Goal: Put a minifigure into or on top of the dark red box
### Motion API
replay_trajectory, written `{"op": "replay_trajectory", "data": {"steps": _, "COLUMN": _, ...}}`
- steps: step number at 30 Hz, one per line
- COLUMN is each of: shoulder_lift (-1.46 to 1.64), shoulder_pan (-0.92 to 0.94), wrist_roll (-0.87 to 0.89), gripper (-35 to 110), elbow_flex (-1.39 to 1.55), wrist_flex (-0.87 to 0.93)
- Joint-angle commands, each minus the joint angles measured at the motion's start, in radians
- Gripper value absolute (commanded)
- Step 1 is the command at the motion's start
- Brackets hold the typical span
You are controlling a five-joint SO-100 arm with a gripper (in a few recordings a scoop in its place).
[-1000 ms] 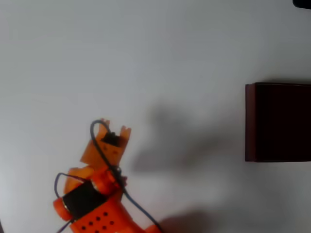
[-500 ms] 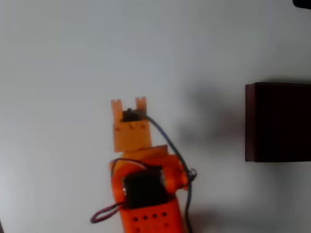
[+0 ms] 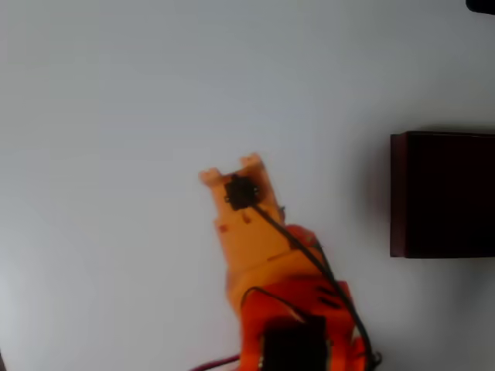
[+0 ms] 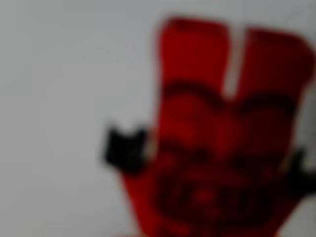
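Note:
In the wrist view the minifigure (image 4: 222, 133) looms very close and blurred. It is red with dark patches, its two legs pointing up and black hands out at the sides, and white table lies behind it. From overhead, my orange gripper (image 3: 230, 168) sits over the table's middle, pointing up the picture and tilted slightly left, and it covers the figure. It looks shut on the figure. The dark red box (image 3: 398, 193) stands at the right edge, well to the right of the gripper, its interior very dark.
The table (image 3: 116, 93) is plain white, with open room on the left and at the top. My orange arm (image 3: 298, 325) with black cables comes in from the bottom edge. A small dark object (image 3: 481, 5) sits at the top right corner.
The arm has swung from the lower left towards the right, bringing the gripper nearer the box. The box has not moved.

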Motion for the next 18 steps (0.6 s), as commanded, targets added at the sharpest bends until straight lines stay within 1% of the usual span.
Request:
{"op": "replay_trajectory", "data": {"steps": 1, "shoulder_lift": 0.075, "shoulder_pan": 0.081, "wrist_roll": -0.084, "gripper": 0, "elbow_flex": 0.018, "wrist_flex": -0.037}}
{"op": "replay_trajectory", "data": {"steps": 9, "shoulder_lift": 0.086, "shoulder_pan": 0.204, "wrist_roll": -0.245, "gripper": 0, "elbow_flex": 0.028, "wrist_flex": -0.176}}
{"op": "replay_trajectory", "data": {"steps": 13, "shoulder_lift": 0.052, "shoulder_pan": 0.258, "wrist_roll": -0.325, "gripper": 0, "elbow_flex": 0.015, "wrist_flex": -0.264}}
{"op": "replay_trajectory", "data": {"steps": 18, "shoulder_lift": -0.018, "shoulder_pan": 0.337, "wrist_roll": -0.382, "gripper": 0, "elbow_flex": 0.003, "wrist_flex": -0.356}}
